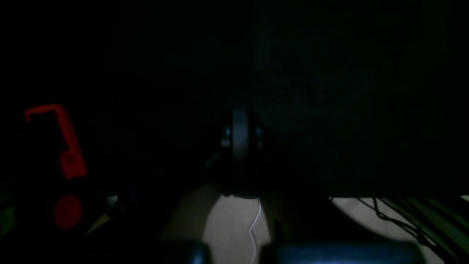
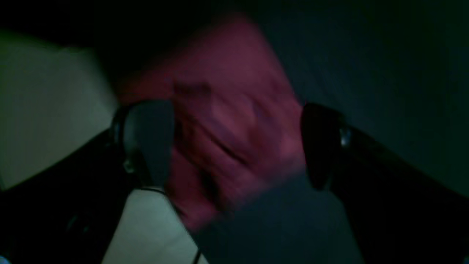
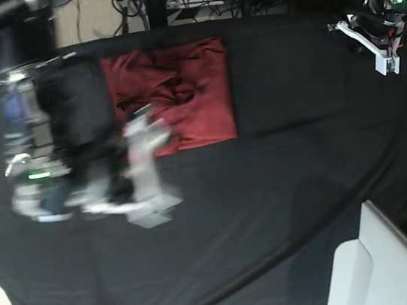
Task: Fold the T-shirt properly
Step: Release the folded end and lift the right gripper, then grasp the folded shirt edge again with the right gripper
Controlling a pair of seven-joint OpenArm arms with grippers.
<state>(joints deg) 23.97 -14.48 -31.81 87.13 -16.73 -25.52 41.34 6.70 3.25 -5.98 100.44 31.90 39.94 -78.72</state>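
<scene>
Here, the thin, limp T-shirt (image 3: 180,95) is best pinched at its 6 o'clock hem; the right gripper (image 2: 234,146) is spread, the left gripper (image 1: 240,135) closed.

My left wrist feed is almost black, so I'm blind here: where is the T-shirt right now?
Observer: The T-shirt lies bunched into a rough rectangle on the black table cloth, at the base view's upper middle.
Operator: Is the right gripper holding it?
Observer: No, the right gripper is open over the shirt's edge, blurred.
Operator: And my left gripper?
Observer: The left gripper sits shut in the base view's top right corner, away from the shirt.
</scene>
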